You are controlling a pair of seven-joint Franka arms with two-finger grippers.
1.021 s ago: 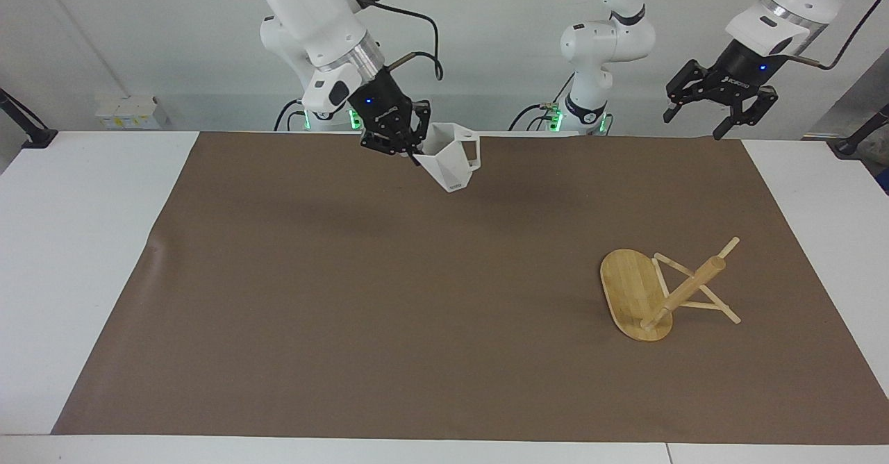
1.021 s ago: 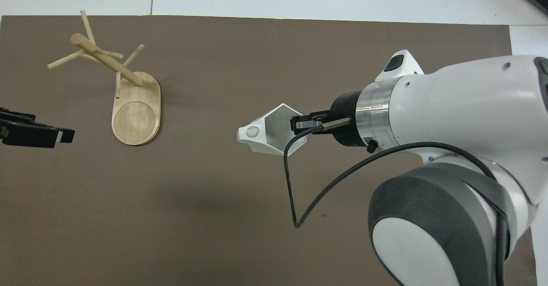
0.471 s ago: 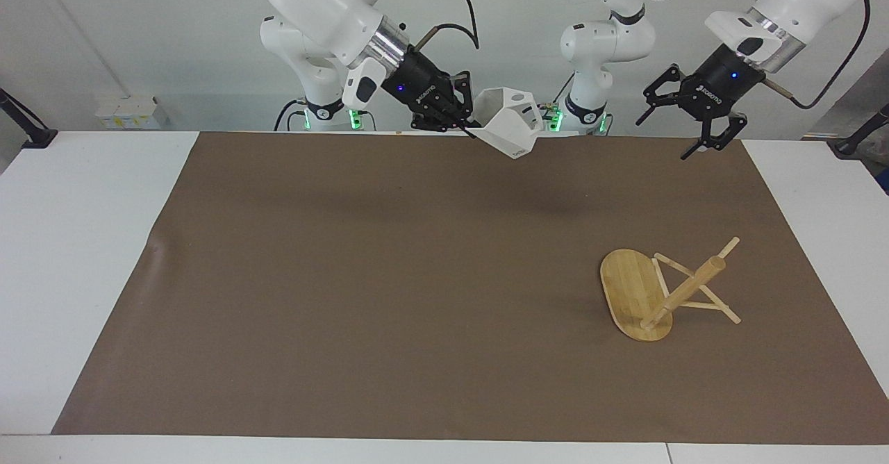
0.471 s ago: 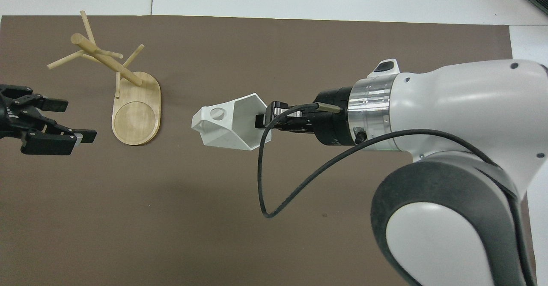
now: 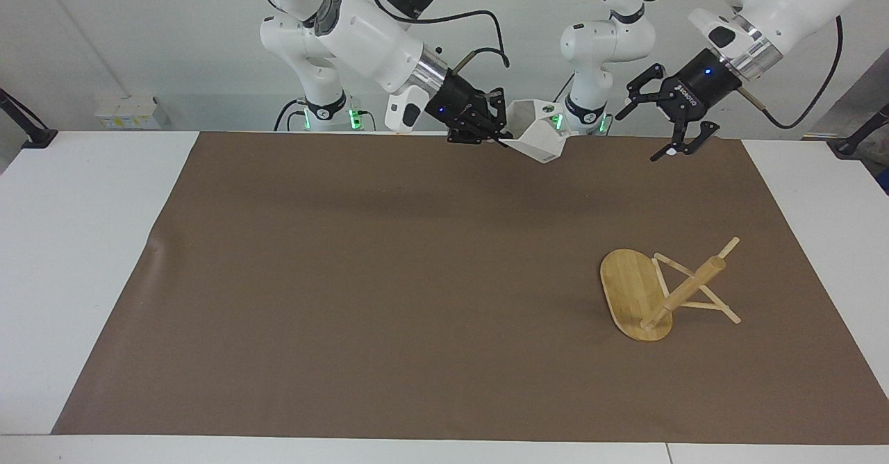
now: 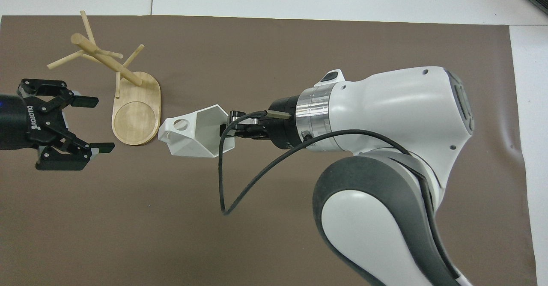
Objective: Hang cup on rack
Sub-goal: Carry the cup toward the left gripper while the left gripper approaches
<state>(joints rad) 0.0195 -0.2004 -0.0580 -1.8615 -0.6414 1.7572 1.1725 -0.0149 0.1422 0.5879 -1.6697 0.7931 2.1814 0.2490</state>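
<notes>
The cup is held aloft by its rim in the closed right gripper, above the middle of the mat. The handle hole should be lined up with a peg of the rack near the left arm's end. The left gripper is spread open, empty.

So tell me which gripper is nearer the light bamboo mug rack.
Left. The left gripper hovers open beside the rack; the right gripper, shut on the white faceted cup, is farther.

I see even, bright light from above; soft, faint shadows lie on the brown mat; both frames are sharp, with no glare.
</notes>
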